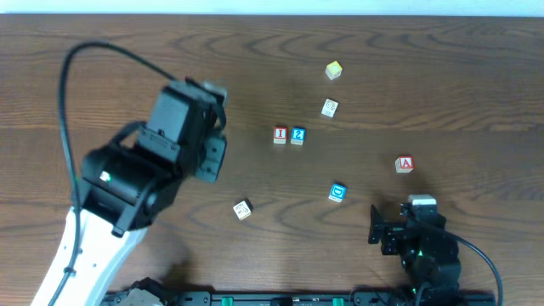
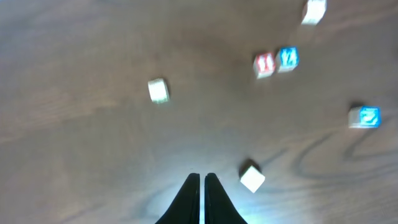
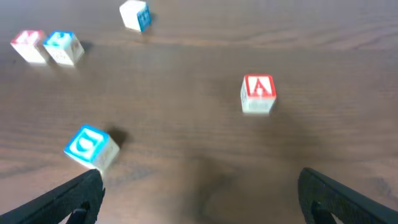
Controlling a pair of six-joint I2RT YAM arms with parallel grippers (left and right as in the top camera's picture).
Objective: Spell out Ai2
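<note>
Right gripper [image 3: 199, 180] hangs with its jaws spread wide and nothing between them; the left gripper [image 2: 201, 198] has its fingers pressed together, empty, with a plain white block [image 2: 252, 179] on the table well below the tips. Ahead of the right gripper a blue-faced block [image 3: 90, 148] lies to its left, and beyond it the red A block [image 3: 258, 93] stands alone. Farther out, the red I block [image 1: 280, 135] and blue 2 block [image 1: 297, 135] sit close together, side by side, well apart from the A. Farthest is a yellow block [image 1: 333, 70].
</note>
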